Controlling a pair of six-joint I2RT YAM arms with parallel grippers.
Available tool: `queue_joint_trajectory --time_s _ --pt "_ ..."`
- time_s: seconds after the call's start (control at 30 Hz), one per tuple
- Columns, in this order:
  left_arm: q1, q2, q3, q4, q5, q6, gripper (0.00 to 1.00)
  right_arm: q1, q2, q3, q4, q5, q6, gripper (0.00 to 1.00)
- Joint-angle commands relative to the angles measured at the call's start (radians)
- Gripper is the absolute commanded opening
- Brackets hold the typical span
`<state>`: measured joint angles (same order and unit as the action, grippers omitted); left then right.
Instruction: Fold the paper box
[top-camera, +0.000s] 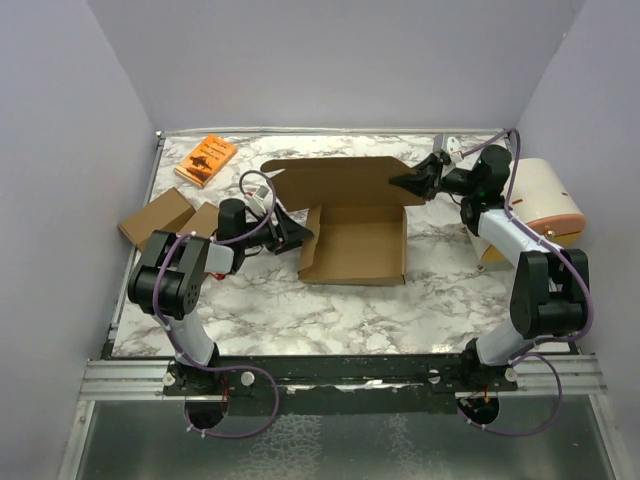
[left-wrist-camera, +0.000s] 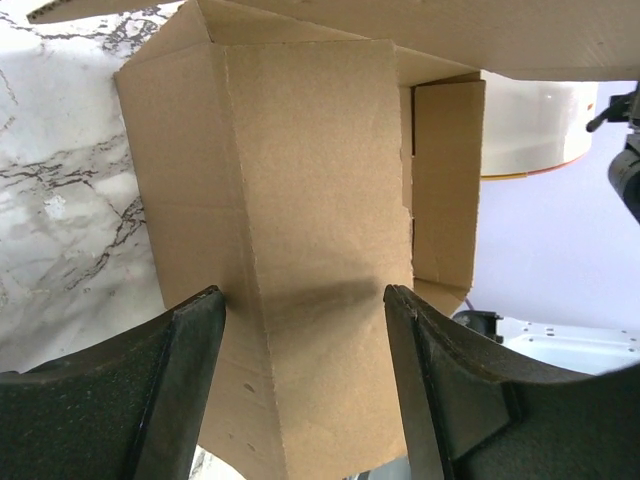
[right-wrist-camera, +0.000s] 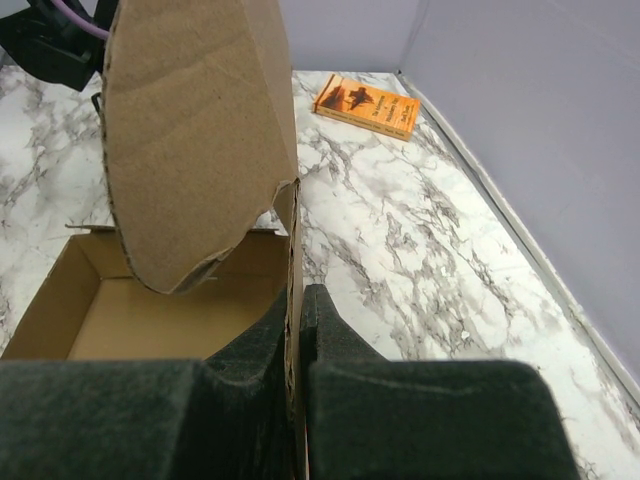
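The paper box (top-camera: 355, 245) lies mid-table as a shallow brown tray, its big lid panel (top-camera: 335, 180) raised at the far side. My right gripper (top-camera: 402, 181) is shut on the lid's right edge; in the right wrist view the thin cardboard edge (right-wrist-camera: 293, 220) runs between the closed fingers (right-wrist-camera: 330, 330), and a rounded flap (right-wrist-camera: 190, 130) hangs over the tray (right-wrist-camera: 150, 320). My left gripper (top-camera: 298, 236) is at the tray's left wall. It is open, and in its wrist view a cardboard side flap (left-wrist-camera: 310, 200) spans the gap between the fingers (left-wrist-camera: 190, 350).
An orange book (top-camera: 206, 159) lies at the back left. Two small brown boxes (top-camera: 160, 216) sit by the left edge. A cream-coloured appliance (top-camera: 545, 195) stands at the right, behind the right arm. Purple walls close in three sides.
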<state>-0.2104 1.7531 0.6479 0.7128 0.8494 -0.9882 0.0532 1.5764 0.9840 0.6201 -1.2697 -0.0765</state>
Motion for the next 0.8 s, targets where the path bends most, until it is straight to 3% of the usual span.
queue_joint_trajectory --time_s 0.0,0.37,0.77 --pt "0.020 0.002 -0.043 0.190 0.084 -0.100 0.68 0.011 -0.006 -0.008 -0.015 0.006 -0.007 0.01" --pt "0.051 0.053 -0.078 0.363 0.133 -0.193 0.71 0.011 -0.005 -0.009 -0.016 0.004 -0.009 0.01" --pt "0.075 0.113 -0.106 0.410 0.147 -0.196 0.71 0.011 -0.006 -0.008 -0.016 0.004 -0.007 0.01"
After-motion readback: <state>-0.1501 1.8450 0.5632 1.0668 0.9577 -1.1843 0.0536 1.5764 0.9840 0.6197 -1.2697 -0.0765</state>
